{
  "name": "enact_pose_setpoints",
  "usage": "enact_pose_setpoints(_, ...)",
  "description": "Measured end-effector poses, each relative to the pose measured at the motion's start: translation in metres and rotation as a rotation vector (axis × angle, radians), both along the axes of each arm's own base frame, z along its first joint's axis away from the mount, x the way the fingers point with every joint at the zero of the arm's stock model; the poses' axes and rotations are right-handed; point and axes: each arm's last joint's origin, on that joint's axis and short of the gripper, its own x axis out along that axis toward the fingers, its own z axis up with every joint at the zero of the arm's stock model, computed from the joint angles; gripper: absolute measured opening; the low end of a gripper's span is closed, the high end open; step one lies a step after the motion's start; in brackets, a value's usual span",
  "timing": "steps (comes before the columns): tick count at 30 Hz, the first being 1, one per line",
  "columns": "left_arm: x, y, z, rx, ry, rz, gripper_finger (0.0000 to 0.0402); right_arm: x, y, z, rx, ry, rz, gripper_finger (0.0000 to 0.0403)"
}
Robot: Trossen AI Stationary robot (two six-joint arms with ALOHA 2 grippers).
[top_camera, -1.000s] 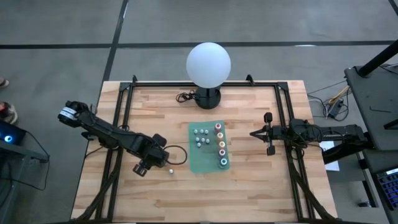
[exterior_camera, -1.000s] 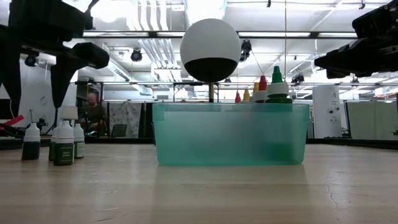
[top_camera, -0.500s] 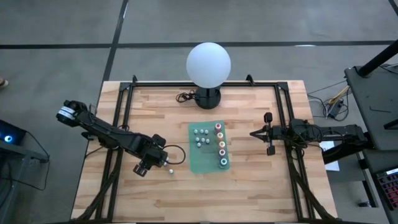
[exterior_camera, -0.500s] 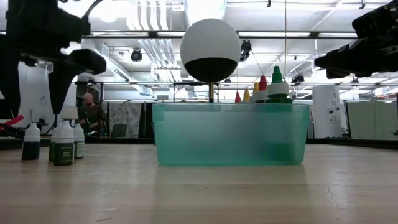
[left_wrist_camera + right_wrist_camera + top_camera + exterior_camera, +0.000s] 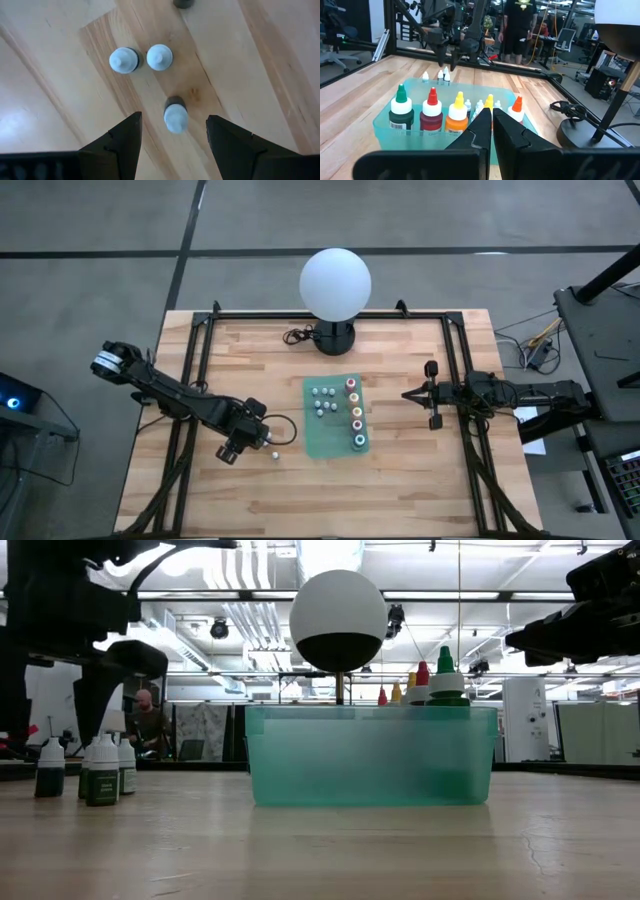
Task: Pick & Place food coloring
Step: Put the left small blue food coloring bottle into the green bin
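Food coloring bottles sit in two groups, and we read that split as work half done. Going from the biggest thing down: the wooden table fills the middle of the high view, with the white globe lamp at its upper centre, clear of the working area.

Right of centre we see the green bin, which the low view shows as a translucent tub. Along its right side stands the row of colour-capped bottles, and its upper left holds the small white-capped bottles; we judge this to be the collecting place.

At lower left of centre in the high view, the left gripper hangs over the four loose small bottles standing on bare wood. Its wrist view looks straight down with the fingers partly open, and the nearest loose bottle stands between them, untouched. We take that posture as lining up for a grasp from above, which needs a straight descent so that the two neighbours, close together, are not knocked.

At right of centre, the right gripper waits beside the bin with fingers pressed together and nothing held, kept out of the other arm's way.
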Motion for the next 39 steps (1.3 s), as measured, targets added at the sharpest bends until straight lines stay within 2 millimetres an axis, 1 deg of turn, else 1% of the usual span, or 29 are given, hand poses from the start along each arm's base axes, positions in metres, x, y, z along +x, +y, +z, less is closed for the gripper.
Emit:
enact_pose_setpoints(6, 0.000, 0.000, -0.003, -0.007, -0.012, 0.006, 0.0193, 0.000, 0.000, 0.000, -0.002, 0.000, 0.000, 0.0009)
enact_pose_setpoints(15, 0.004, -0.002, -0.017, 0.006, 0.031, 0.028, 0.0193, 0.000, 0.000, 0.000, -0.002, 0.000, -0.001, 0.0009)
enact_pose_setpoints(25, 0.007, -0.003, -0.018, -0.011, 0.023, 0.026, 0.0190, 0.000, 0.000, 0.000, 0.000, 0.000, -0.001, 0.0009)
enact_pose_setpoints(29, 0.006, -0.003, -0.018, -0.015, 0.025, 0.025, 0.0165, 0.000, 0.000, 0.000, 0.000, 0.000, -0.001, 0.0009)
enact_pose_setpoints(39, 0.006, -0.003, -0.018, -0.030, 0.035, 0.022, 0.0071, 0.000, 0.000, 0.000, -0.001, 0.000, -0.001, 0.0009)
